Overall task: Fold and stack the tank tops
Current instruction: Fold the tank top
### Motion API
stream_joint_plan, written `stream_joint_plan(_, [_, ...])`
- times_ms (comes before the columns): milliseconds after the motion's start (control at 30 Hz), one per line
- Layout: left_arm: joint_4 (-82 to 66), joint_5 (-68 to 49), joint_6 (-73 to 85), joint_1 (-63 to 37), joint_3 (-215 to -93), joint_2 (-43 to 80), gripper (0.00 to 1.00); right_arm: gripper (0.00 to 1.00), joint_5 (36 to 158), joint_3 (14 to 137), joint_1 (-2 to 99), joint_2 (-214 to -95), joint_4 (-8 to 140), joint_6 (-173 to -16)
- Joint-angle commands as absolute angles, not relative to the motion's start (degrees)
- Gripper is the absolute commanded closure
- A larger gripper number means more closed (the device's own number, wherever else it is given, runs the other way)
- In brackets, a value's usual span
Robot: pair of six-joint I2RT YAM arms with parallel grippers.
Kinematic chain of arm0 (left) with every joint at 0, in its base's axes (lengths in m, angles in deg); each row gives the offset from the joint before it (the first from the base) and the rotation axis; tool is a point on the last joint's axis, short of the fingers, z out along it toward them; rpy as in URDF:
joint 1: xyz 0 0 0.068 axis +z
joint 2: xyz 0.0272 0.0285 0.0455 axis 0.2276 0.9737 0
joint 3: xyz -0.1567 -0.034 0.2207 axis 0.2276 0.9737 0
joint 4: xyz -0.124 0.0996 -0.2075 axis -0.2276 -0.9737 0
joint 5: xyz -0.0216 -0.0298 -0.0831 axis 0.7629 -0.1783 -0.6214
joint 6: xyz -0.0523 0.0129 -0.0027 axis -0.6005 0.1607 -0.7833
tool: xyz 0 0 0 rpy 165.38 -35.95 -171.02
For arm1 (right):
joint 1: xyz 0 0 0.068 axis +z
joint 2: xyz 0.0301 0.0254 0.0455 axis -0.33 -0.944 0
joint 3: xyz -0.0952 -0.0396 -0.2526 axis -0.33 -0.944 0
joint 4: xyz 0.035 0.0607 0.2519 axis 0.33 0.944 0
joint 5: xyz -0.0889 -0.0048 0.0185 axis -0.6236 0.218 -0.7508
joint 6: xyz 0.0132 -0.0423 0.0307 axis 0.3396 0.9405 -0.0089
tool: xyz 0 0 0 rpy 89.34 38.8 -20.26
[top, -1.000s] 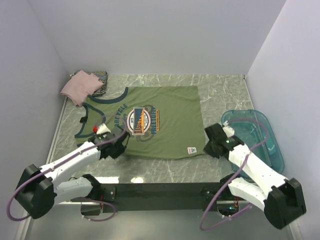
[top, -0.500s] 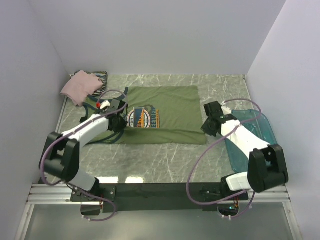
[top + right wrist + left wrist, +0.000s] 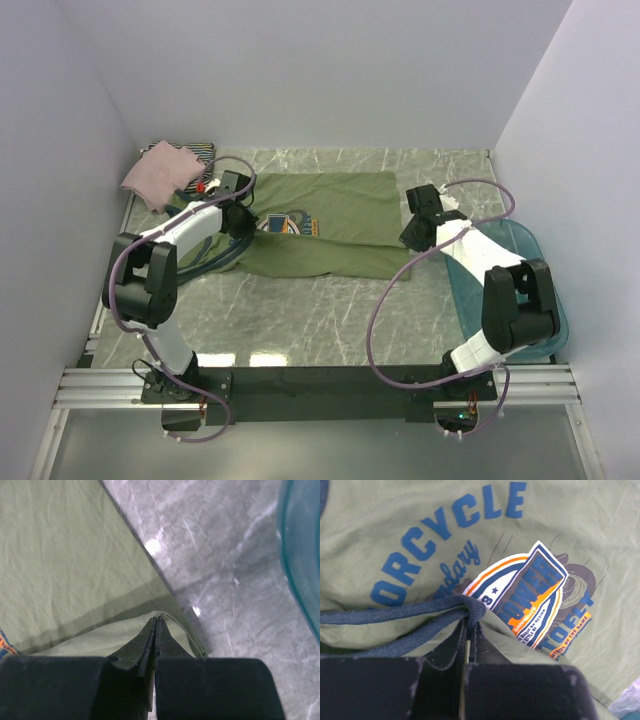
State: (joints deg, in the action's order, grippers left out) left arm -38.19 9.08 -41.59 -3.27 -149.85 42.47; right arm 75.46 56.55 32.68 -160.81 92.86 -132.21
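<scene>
The olive-green tank top (image 3: 335, 205) lies mid-table, its near half lifted and doubled over towards the back. My left gripper (image 3: 243, 218) is shut on its navy-trimmed edge; in the left wrist view the left gripper (image 3: 468, 623) pinches that trim (image 3: 445, 607) just over the blue-orange print (image 3: 540, 595). On the other side, my right gripper (image 3: 412, 232) is shut on the shirt's hem corner, and the right wrist view shows the right gripper (image 3: 156, 620) pinching the olive cloth (image 3: 65, 545). A pale pink tank top (image 3: 158, 173) lies folded at the back left on a striped one (image 3: 204, 154).
A translucent teal tub (image 3: 548, 300) stands at the right behind the right arm, and its rim (image 3: 302, 555) shows in the right wrist view. Grey marble tabletop (image 3: 330, 310) lies bare between the shirt and the arm bases. White walls close in on three sides.
Both grippers have carried the olive tank top's near edge away from the bases towards the back, folding it over itself. The print is now partly covered.
</scene>
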Motion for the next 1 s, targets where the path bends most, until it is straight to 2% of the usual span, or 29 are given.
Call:
stream_joint_plan(0, [-38.5,8.0,-40.6,-3.3,-152.3,43.6,0.99,1.00,74.6,59.5,32.1,-162.0,91.0,-131.0])
stream_joint_plan(567, [-39.4,9.9,-42.3,-3.2,-150.0,43.3,0.99,1.00,75.8,64.0,31.8,-168.4,89.5,-129.3])
stream_joint_plan(700, [-37.8,9.4,-42.3,-2.8,-148.5,42.7,0.99,0.83,76.2,63.9,31.8,-169.2,88.5,-129.0])
stream_joint_plan(833, [-37.2,8.5,-42.0,-2.1,-149.1,43.0,0.98,0.74,76.0,65.5,31.8,-169.7,88.8,-128.5])
stream_joint_plan(900, [-36.7,8.1,-41.8,-1.9,-149.3,42.9,0.91,0.67,75.6,66.8,31.8,-170.3,90.3,-128.3])
stream_joint_plan(933, [-36.4,7.9,-41.6,-1.8,-149.0,42.6,0.76,0.63,74.8,67.4,31.9,-170.1,90.8,-128.2])
stream_joint_plan(967, [-35.8,7.7,-41.0,-1.7,-148.6,41.2,0.67,0.59,74.5,68.2,31.8,-169.6,91.4,-128.1])
